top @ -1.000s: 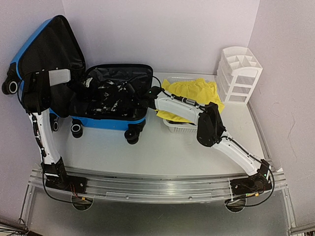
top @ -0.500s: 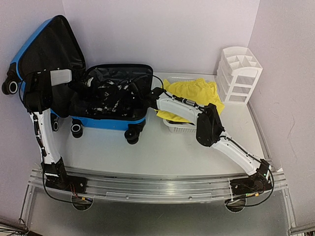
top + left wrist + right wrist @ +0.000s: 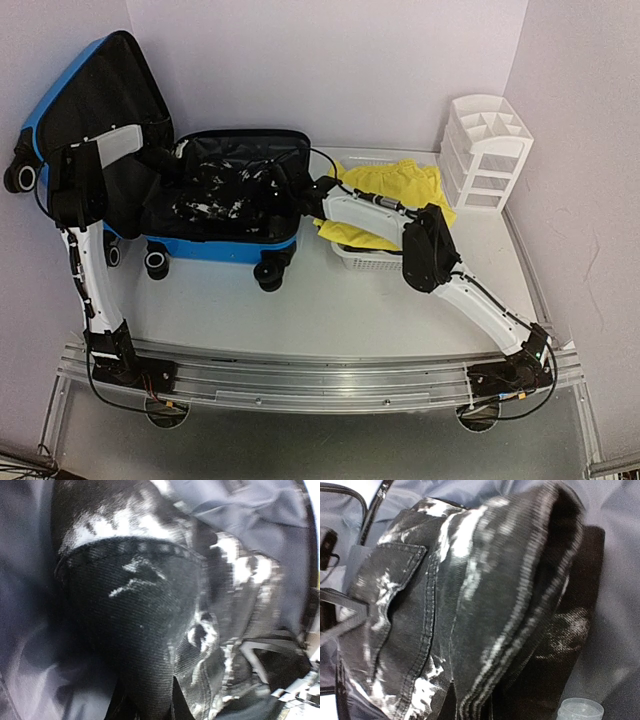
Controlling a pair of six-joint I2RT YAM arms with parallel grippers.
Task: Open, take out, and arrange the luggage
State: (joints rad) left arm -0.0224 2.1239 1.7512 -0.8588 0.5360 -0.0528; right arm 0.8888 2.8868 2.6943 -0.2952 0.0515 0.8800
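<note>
The luggage, a bright blue hard-shell suitcase, lies open at the back left with its black-lined lid propped up. Inside lies a black-and-white patterned fabric item. My left gripper reaches into the left side of the case. In the left wrist view a fold of that fabric runs down into the left gripper, which is shut on it. My right gripper comes in from the right. It is shut on stacked folds of the same fabric.
A white slatted basket holding yellow cloth sits right of the suitcase, under the right arm. A white drawer organiser stands at the back right. A clear round cap shows at the right wrist view's bottom edge.
Both grippers have closed on the patterned fabric inside the suitcase. The left wrist has tilted up a little and the fabric has shifted.
</note>
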